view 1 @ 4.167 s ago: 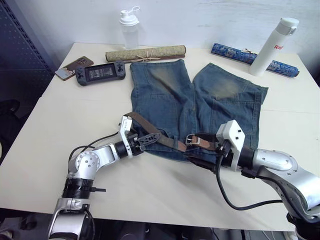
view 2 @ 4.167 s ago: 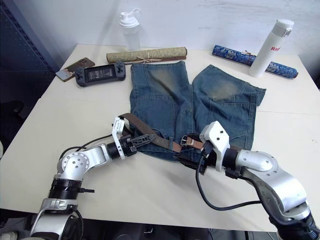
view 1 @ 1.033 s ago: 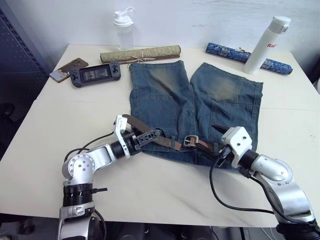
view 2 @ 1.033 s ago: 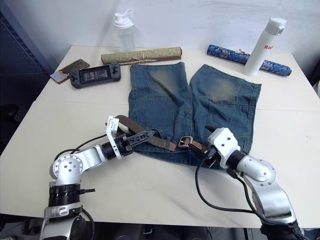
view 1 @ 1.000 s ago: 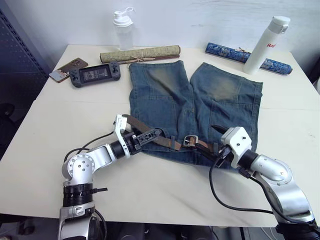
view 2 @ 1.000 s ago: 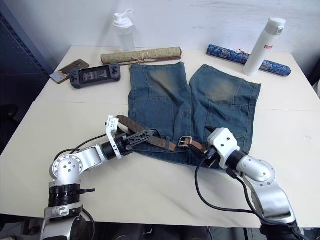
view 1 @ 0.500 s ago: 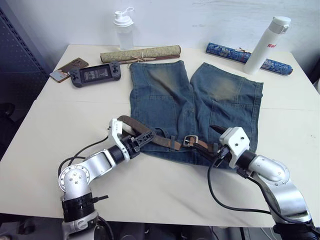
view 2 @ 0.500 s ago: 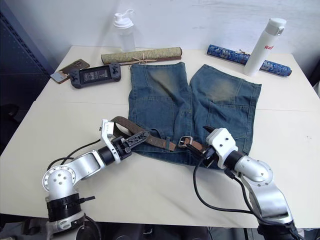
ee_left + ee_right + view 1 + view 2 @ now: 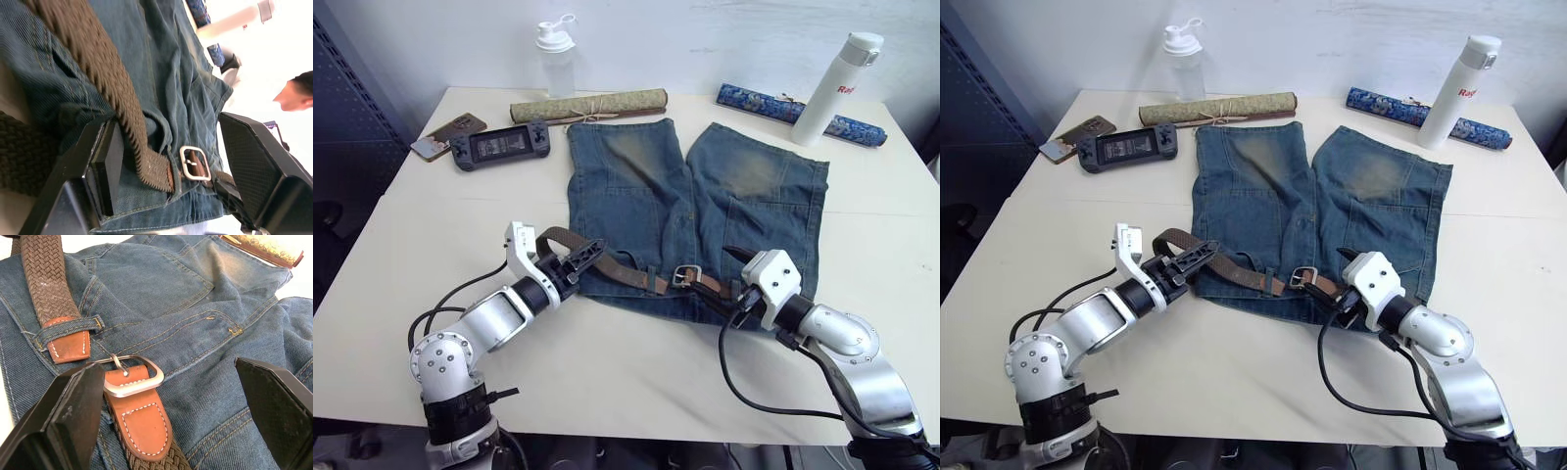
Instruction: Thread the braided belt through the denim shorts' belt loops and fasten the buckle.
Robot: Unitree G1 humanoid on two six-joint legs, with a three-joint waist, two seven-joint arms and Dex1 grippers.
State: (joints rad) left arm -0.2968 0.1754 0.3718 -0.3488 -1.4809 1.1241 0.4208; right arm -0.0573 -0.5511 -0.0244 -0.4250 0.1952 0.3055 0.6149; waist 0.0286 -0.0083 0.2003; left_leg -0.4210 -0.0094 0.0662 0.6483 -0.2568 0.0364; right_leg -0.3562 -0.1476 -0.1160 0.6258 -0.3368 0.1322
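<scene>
Along the table's (image 9: 401,245) far edge lie a phone (image 9: 447,133), game console (image 9: 499,146), shaker bottle (image 9: 554,56), two rolled mats (image 9: 588,104) and a white flask (image 9: 840,72).

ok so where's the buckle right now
The buckle lies on the waistband of the denim shorts at the table's near side, just left of the right gripper, with the braided belt running off to its left.

The denim shorts (image 9: 690,211) lie flat at frame centre on the table (image 9: 401,245), waistband toward the lower edge. The braided belt (image 9: 626,275) runs along that waistband, its buckle (image 9: 684,276) right of centre and just left of the right gripper (image 9: 736,290). The left gripper (image 9: 576,262) sits at the belt's left loop — lower left of the shorts. Across the upper frame, left to right: phone (image 9: 448,134), game console (image 9: 499,146), rolled mat (image 9: 587,104) with shaker bottle (image 9: 555,57) behind it, patterned roll (image 9: 798,113), flask (image 9: 839,74).
</scene>
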